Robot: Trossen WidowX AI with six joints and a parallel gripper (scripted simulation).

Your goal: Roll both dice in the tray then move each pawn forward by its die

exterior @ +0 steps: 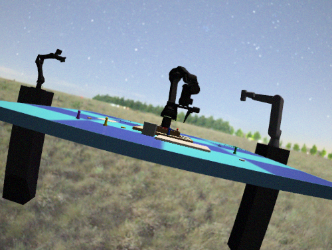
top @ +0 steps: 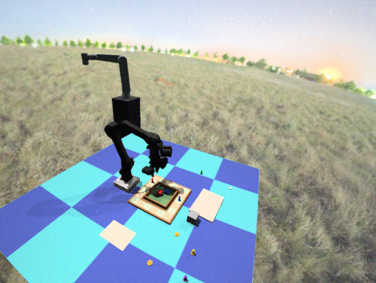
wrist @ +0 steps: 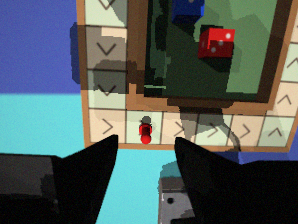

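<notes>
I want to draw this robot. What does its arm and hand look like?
The arm is all black, made of chunky jointed segments on a small grey base. Its hand ends in two black fingers tapering to points. No cables or markings are visible.

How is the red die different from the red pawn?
The red die is a cube with white dots; the red pawn is a small peg with no dots. The red die lies in the green tray; the red pawn stands on an arrow square of the board's track. The red pawn is nearer the gripper. Both are red.
</notes>
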